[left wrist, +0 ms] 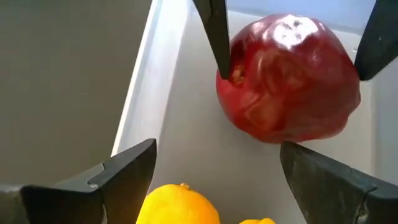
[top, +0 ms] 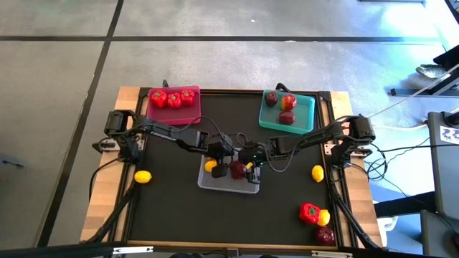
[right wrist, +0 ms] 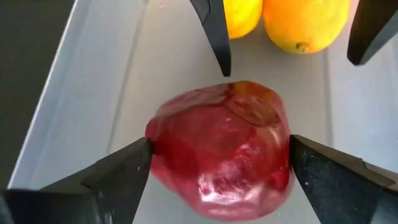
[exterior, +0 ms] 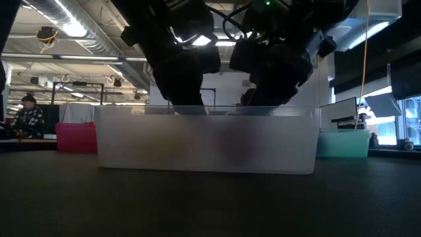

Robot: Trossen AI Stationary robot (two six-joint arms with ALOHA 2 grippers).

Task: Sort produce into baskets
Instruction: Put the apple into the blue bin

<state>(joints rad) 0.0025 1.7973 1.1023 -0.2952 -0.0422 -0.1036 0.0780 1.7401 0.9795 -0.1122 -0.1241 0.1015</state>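
grey tray (exterior: 204, 141) nearest: apple (right wrist: 221, 149), lemons | right gripper (right wrist: 221, 158) spread, straddling apple; left gripper (left wrist: 214, 165) spread | sorted: pink tray (top: 174, 109) peppers, teal tray (top: 287, 118) apples | left: strays at 3, 5, 9 o'clock

Both arms reach inward, left end effector (top: 217, 156) and right end effector (top: 256, 159) lowered, fingers spread.

A black mat (top: 172, 208) covers the worktop (top: 107, 208), whose wooden edge shows along the sides. Grey floor (top: 215, 57) lies beyond. Across the room a person (exterior: 25, 115) sits under ceiling lights (exterior: 69, 26), with a monitor (exterior: 348, 112) opposite.
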